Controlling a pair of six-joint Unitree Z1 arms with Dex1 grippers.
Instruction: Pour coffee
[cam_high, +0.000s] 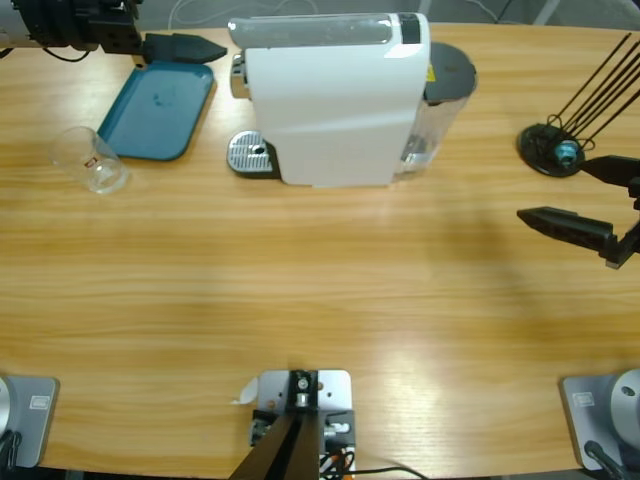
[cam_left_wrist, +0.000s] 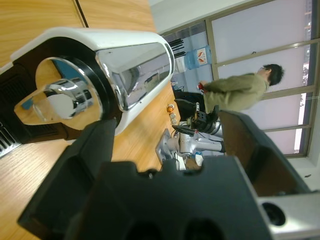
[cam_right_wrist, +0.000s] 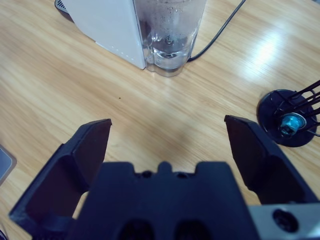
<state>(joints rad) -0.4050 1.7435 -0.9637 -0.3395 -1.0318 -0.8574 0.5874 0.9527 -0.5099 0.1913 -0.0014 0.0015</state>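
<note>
One white coffee machine (cam_high: 335, 95) stands at the far middle of the wooden table (cam_high: 320, 290), its chrome drip grate (cam_high: 250, 153) jutting toward the left and its clear water tank (cam_high: 425, 130) on the right side. One teal tray (cam_high: 160, 108) lies just left of the machine, near the far edge, with nothing on it. One clear glass tumbler (cam_high: 90, 160) with a small red mark stands upright just off the tray's near-left corner, close to the table's left edge; whether any coffee sits in it cannot be told, and no coffee shows elsewhere. One black round stand (cam_high: 553, 150) with thin black rods sits near the right edge. Two arms are in view. The left gripper (cam_high: 185, 47) hangs at the far-left corner beside the tray's far edge, its jaws spread and holding nothing; its wrist view looks along the machine's chrome spout (cam_left_wrist: 60, 102) toward a person (cam_left_wrist: 237, 90) in the background. The right gripper (cam_high: 590, 200) comes in from the right edge, just in front of the stand, jaws wide apart and bare. The whole near half of the table is open wood.
</note>
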